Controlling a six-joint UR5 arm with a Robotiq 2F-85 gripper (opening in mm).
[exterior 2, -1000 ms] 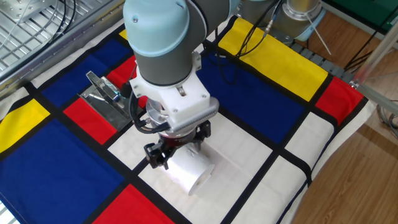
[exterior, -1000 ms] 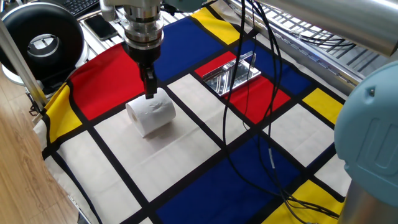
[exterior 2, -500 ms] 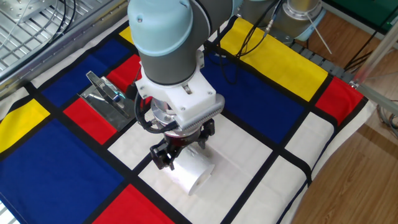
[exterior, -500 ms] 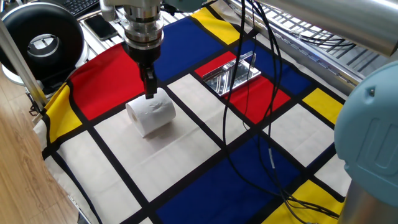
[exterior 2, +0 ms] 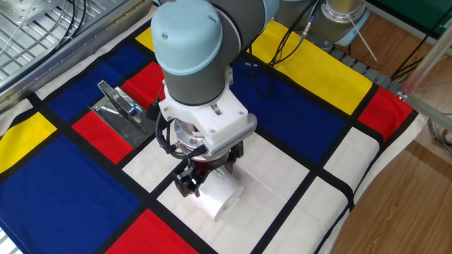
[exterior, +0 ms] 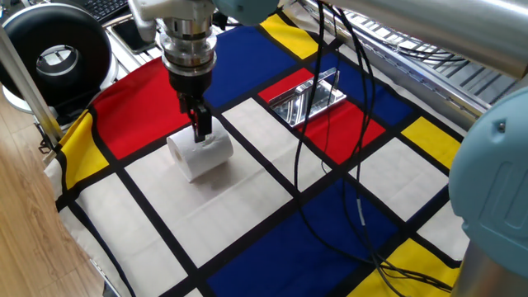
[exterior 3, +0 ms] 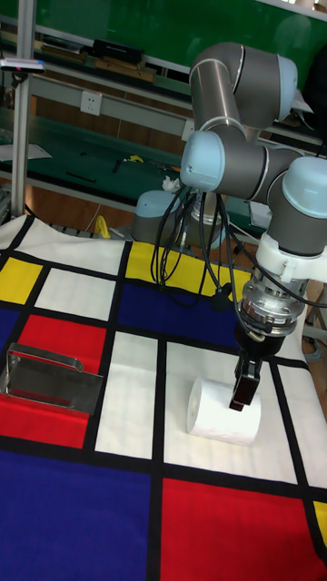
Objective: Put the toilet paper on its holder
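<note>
The toilet paper (exterior: pixel 196 157) is a white roll lying on its side on a white square of the cloth, also seen in the other fixed view (exterior 2: pixel 220 198) and the tall view (exterior 3: pixel 214 410). My gripper (exterior 2: pixel 208 176) is right over it, open, with one finger on each side of the roll's top. From the side the gripper (exterior: pixel 202 130) looks edge-on, its tips at the roll's upper surface; in the tall view the gripper (exterior 3: pixel 242 398) overlaps the roll's right end. The chrome holder (exterior: pixel 310 98) (exterior 2: pixel 119 106) (exterior 3: pixel 50 380) lies apart on a red patch.
The table is covered by a red, blue, yellow and white checked cloth (exterior: pixel 247 214). A black round device (exterior: pixel 56 56) stands off the table's far left corner. Loose black cables (exterior: pixel 330 165) hang across the cloth near the holder.
The gripper has come down and shifted a little over the roll, its fingers now lower around it. The roll and the holder have not moved.
</note>
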